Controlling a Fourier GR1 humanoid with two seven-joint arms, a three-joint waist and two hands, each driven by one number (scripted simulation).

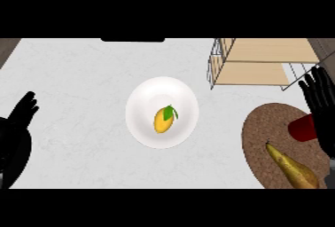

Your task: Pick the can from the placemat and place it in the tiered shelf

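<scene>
One red can (302, 128) stands on the one brown placemat (268, 133) at the frame's lower right, beside one pear (292, 167), below the one tiered shelf (258, 62). One white plate (161, 111) at centre holds one mango (163, 120). The right robot hand (322, 99) has its fingers spread straight, just beside the can; the left robot hand (23, 116) rests open at the left edge.

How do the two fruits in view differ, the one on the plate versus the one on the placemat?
The mango is short, oval and orange-yellow with a green leaf; the pear is long, tapered and duller brownish yellow. The mango lies alone on the white plate; the pear shares the brown placemat with the red can. Both lie on their sides.
</scene>
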